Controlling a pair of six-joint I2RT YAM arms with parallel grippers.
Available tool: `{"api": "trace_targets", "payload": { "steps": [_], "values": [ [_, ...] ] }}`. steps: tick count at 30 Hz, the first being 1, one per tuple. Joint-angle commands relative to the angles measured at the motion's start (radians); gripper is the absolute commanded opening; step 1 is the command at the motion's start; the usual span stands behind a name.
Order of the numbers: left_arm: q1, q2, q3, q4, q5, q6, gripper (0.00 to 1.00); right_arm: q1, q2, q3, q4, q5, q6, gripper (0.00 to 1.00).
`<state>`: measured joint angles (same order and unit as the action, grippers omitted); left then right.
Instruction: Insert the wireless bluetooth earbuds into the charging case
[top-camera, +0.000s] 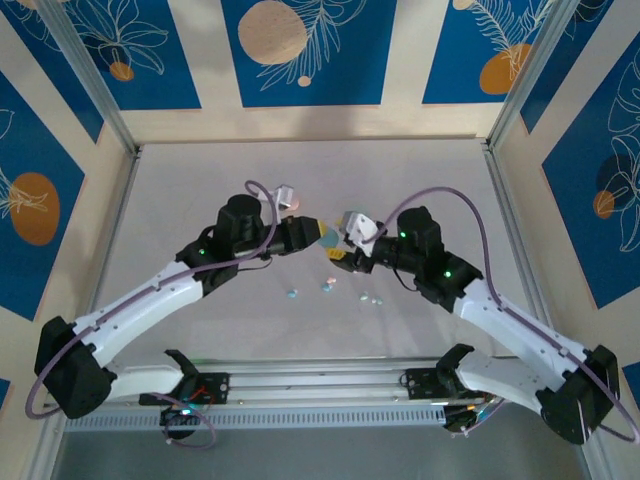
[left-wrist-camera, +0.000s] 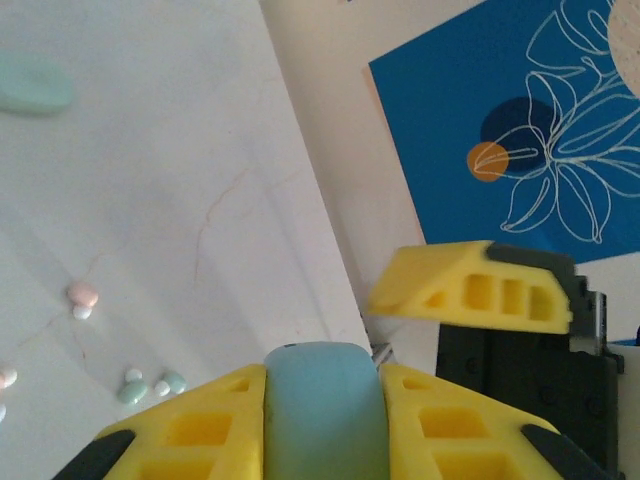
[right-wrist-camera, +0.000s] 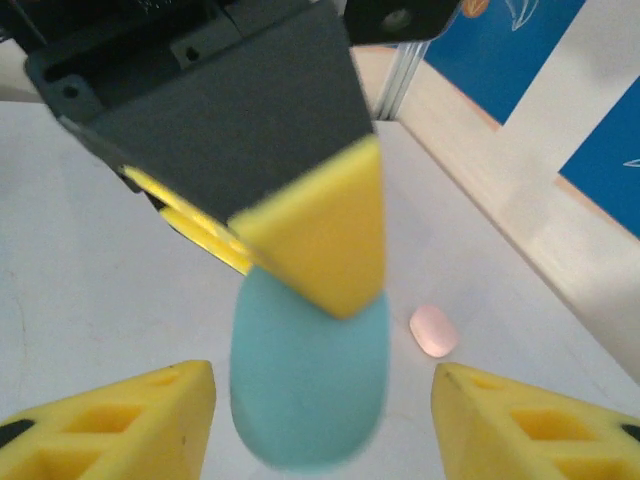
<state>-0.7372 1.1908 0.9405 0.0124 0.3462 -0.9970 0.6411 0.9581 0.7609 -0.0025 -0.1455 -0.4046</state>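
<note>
Grey table (top-camera: 440, 180), blue flowered panels (top-camera: 300, 60) around; three cases: a blue case (left-wrist-camera: 323, 415) clenched in the left gripper (top-camera: 320, 236), a mint case (left-wrist-camera: 30, 85) lying in the left wrist view, a pink case (right-wrist-camera: 433, 331) in the right wrist view. Both arms (top-camera: 150, 300) reach inward, tips almost meeting, the right gripper (right-wrist-camera: 322, 390) released, fingers (right-wrist-camera: 120, 425) flanking the blue case. Earbuds (top-camera: 327, 286) lie loose on the table nearby: specks from above, two mint and one pink at the left wrist.
</note>
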Motion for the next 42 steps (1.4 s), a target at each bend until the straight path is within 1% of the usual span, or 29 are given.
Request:
{"api": "trace_targets", "payload": {
  "steps": [1,3,4,9,12,15,21,25,27,29,33,34,37,39,40,42],
  "values": [
    [-0.002,-0.049,-0.056,0.116,-0.023,-0.175,0.14,-0.08,-0.058,-0.08,0.127,-0.152,-0.025,0.63],
    [-0.001,-0.061,-0.068,0.136,-0.021,-0.211,0.14,-0.139,-0.068,-0.09,0.148,-0.243,0.016,0.63],
    [-0.002,-0.064,-0.071,0.146,-0.019,-0.221,0.15,-0.153,-0.067,-0.088,0.147,-0.281,0.022,0.63],
    [-0.002,-0.051,-0.073,0.181,0.0,-0.261,0.15,-0.151,-0.016,-0.052,0.191,-0.387,0.055,0.66],
    [-0.002,-0.036,-0.078,0.226,0.019,-0.289,0.15,-0.133,0.034,-0.027,0.21,-0.375,0.062,0.66],
    [-0.002,-0.029,-0.076,0.251,0.032,-0.302,0.15,-0.129,0.069,-0.031,0.279,-0.344,0.094,0.63],
    [-0.002,-0.031,-0.074,0.251,0.036,-0.302,0.15,-0.134,0.099,-0.034,0.342,-0.36,0.136,0.52],
    [-0.002,-0.027,-0.074,0.251,0.034,-0.302,0.15,-0.135,0.102,-0.037,0.368,-0.372,0.161,0.51],
    [-0.001,-0.024,-0.074,0.256,0.036,-0.303,0.15,-0.137,0.106,-0.038,0.369,-0.372,0.168,0.48],
    [-0.001,-0.024,-0.075,0.256,0.036,-0.303,0.15,-0.14,0.108,-0.041,0.375,-0.378,0.178,0.48],
    [0.0,-0.026,-0.077,0.26,0.035,-0.302,0.15,-0.15,0.109,-0.034,0.352,-0.387,0.183,0.41],
    [-0.001,-0.027,-0.077,0.261,0.035,-0.301,0.15,-0.152,0.11,-0.03,0.34,-0.387,0.178,0.38],
    [0.003,-0.032,-0.078,0.272,0.034,-0.283,0.23,-0.164,0.105,-0.01,0.301,-0.412,0.186,0.35],
    [0.005,-0.042,-0.079,0.288,0.031,-0.218,0.4,-0.175,0.106,0.016,0.261,-0.461,0.206,0.32],
    [0.007,-0.051,-0.076,0.282,0.026,-0.172,0.47,-0.18,0.109,0.033,0.231,-0.488,0.212,0.32],
    [0.009,-0.076,-0.065,0.268,0.027,-0.008,0.61,-0.191,0.125,0.091,0.138,-0.554,0.225,0.32]
  ]
}}
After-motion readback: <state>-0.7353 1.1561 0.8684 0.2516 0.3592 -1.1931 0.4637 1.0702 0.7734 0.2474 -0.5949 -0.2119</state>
